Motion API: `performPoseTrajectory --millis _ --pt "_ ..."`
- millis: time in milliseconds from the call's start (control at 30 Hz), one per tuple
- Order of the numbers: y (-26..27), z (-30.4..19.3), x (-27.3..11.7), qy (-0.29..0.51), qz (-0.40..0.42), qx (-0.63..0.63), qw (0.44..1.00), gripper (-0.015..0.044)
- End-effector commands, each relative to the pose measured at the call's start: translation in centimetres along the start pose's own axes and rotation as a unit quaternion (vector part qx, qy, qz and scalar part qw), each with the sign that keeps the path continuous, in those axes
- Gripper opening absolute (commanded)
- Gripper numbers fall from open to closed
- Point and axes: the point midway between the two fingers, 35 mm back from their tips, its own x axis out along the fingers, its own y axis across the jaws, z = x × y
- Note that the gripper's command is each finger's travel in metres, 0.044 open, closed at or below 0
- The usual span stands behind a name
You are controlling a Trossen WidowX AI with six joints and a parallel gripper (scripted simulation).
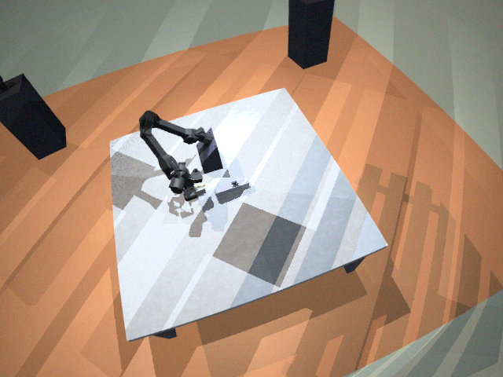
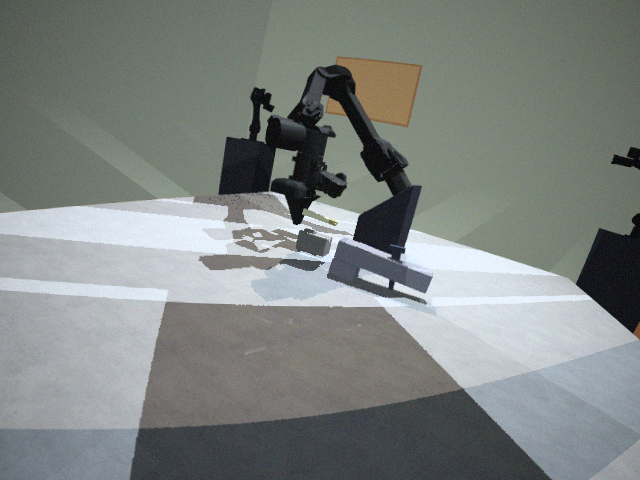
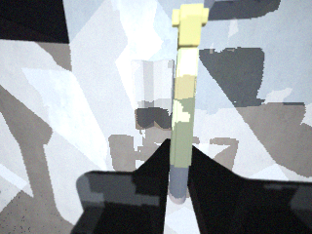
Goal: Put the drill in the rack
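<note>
My gripper is shut on the yellow drill, gripping it near its grey rounded end. The thicker yellow end points away from the fingers, toward the top of the wrist view. The drill is clear of the grey fixture. The dark key stands upright through the fixture's top. The rack, a small pale grooved block, sits below the drill, a little to its left in the wrist view.
A short dark base on the tabletop carries my arm and stands beside the fixture. Dark pedestals stand off the table. Patchy shadows cross the tabletop and blur edges around the rack.
</note>
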Motion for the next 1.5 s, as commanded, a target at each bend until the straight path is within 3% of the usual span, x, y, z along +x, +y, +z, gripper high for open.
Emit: performPoseTrajectory --millis 0,1467 --pt "0.7 -0.2 -0.1 0.0 -0.005 0.001 1.0 0.0" --pt "2.4 -1.0 4.2 0.001 -0.004 0.0 1.0 0.0"
